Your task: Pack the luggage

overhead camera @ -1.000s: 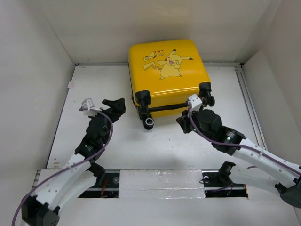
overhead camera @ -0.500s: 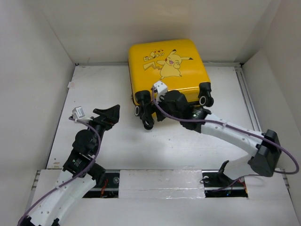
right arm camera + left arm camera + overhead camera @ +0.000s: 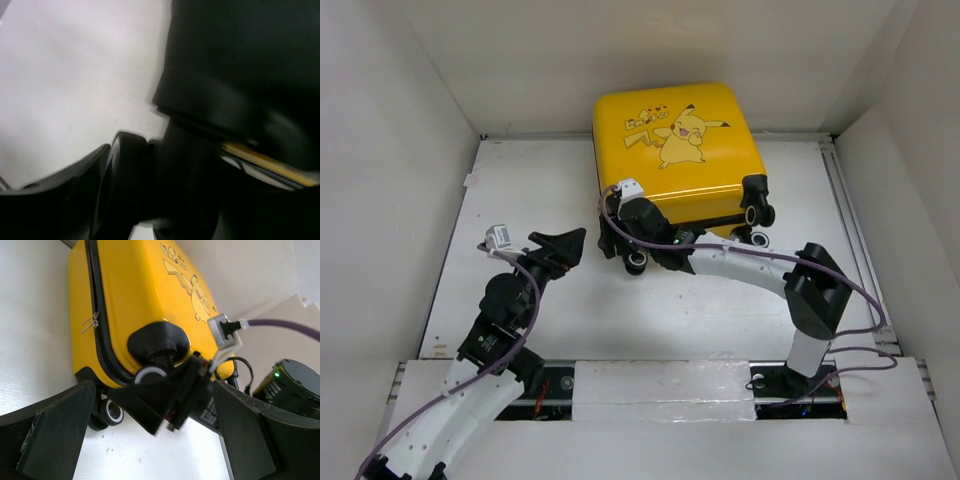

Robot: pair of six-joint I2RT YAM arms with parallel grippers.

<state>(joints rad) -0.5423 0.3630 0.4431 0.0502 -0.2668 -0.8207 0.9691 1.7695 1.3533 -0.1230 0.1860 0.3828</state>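
Note:
The luggage [image 3: 670, 150] is a yellow hard-shell case with a Pikachu print, lying zipped shut at the back of the table; it also fills the left wrist view [image 3: 135, 295]. My right gripper [image 3: 620, 243] has reached across to its front left corner. There its jaws straddle a black caster wheel [image 3: 125, 185], and one finger lies against that wheel. The blur and dark hide whether they clamp it. My left gripper [image 3: 563, 250] is open and empty just left of that corner, looking at the right gripper [image 3: 165, 405] and a wheel [image 3: 150, 376].
White walls box in the table on three sides. Two more black wheels [image 3: 757, 213] stick out at the case's front right corner. A metal rail [image 3: 850, 230] runs along the right side. A taped strip [image 3: 665, 390] lies between the arm bases.
My right arm swung from the case's right front corner across to its left front wheel, and its jaws opened from shut. My left arm drew back a little toward its base.

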